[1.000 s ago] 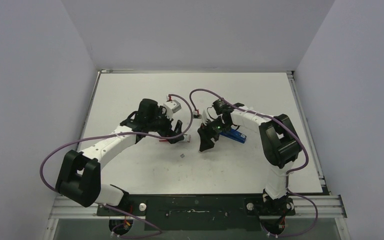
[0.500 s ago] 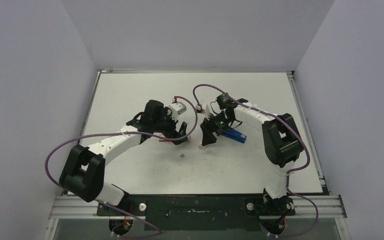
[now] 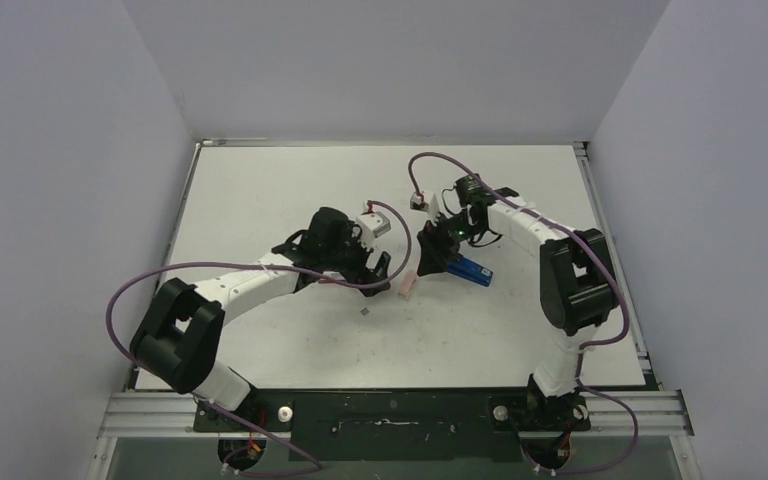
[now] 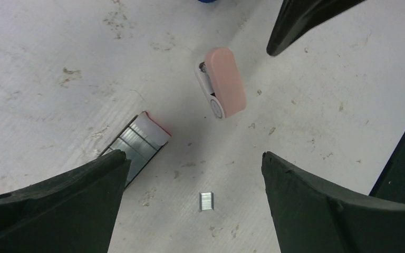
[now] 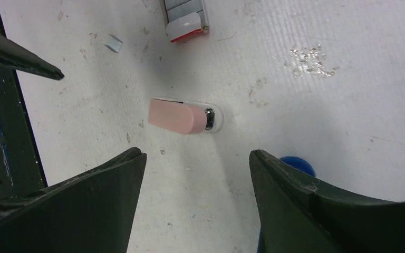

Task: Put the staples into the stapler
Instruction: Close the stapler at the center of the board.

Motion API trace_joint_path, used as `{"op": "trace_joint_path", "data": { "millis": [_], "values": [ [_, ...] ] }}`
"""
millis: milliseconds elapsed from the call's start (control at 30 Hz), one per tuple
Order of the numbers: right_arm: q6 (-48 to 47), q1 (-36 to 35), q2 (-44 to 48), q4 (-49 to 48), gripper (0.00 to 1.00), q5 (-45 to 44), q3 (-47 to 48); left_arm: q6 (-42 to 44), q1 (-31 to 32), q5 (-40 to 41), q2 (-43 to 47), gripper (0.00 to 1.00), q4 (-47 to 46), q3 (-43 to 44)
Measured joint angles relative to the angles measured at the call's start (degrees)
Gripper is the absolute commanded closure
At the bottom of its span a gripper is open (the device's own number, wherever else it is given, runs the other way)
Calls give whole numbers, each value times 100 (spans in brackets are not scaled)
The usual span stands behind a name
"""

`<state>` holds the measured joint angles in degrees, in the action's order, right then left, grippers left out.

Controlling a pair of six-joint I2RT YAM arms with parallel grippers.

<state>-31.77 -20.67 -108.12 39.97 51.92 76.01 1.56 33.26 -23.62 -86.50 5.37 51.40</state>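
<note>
the left tool (image 4: 192, 158) is held with its two black fingers (image 4: 58, 211) spread wide apart. nothing is gripped between them and nothing is touched. it is held over a small red-and-white cardboard box of silvery-grey staple strips (image 4: 140, 141), a small pink block with a white underside (image 4: 224, 81), and a short loose piece of staple strip (image 4: 206, 201). the loose piece lies alone on the bench between the fingertips. the staple box lies flat beside the left-hand finger, partly hidden by it, with the strips showing in its open side and its red-edged end turned toward the pink block.

the right tool (image 5: 195, 155) is also held with its jaws apart and empty. the pink block is seen flat on the bench just ahead of its fingertips, untouched and apart from the box.

the slim blue stapler with a black end (image 3: 472, 270) lies flat on the bench on the right side of the right tool, partly covered by it in the top view. in the right wrist view only a rounded blue end is seen beside one finger. contact there cannot be told. the stapler is well apart from the staple box, with the pink block between them.

the white bench (image 3: 260, 190) is scuffed and marked with grey smudges, and a patch of glittering specks (image 5: 308, 55) is scattered near the box. plain pale grey walls (image 3: 60, 150) close it in on three sides. a black rail (image 3: 390, 410) runs along the near edge, and purple cables (image 3: 120, 300) are looped from both arms.
</note>
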Motion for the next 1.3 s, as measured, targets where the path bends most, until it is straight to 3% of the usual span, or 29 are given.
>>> {"op": "trace_joint_path", "data": {
  "millis": [233, 267, 433, 867, 1067, 1300],
  "values": [
    [-177, 431, 925, 0, 27, 133, -356, -282, 785, 581, -417, 0, 76, 131],
    [-195, 496, 1078, 2, 27, 155, -400, -310, 935, 721, -514, 5, 109, 216],
    [-256, 780, 1504, 4, 28, 273, -490, -444, 1368, 1220, -935, 11, 221, 636],
    [-332, 1482, 1871, 42, 26, 542, -1019, -435, 1554, 1849, -1707, 27, 313, 1060],
    [59, 1676, 2535, -262, 15, 415, -1239, -356, 1672, 1947, -1727, 40, -22, 861],
    [540, 1738, 3158, -542, 2, -92, -1255, -234, 1847, 2280, -1725, 43, -710, 439]
  ]
}}
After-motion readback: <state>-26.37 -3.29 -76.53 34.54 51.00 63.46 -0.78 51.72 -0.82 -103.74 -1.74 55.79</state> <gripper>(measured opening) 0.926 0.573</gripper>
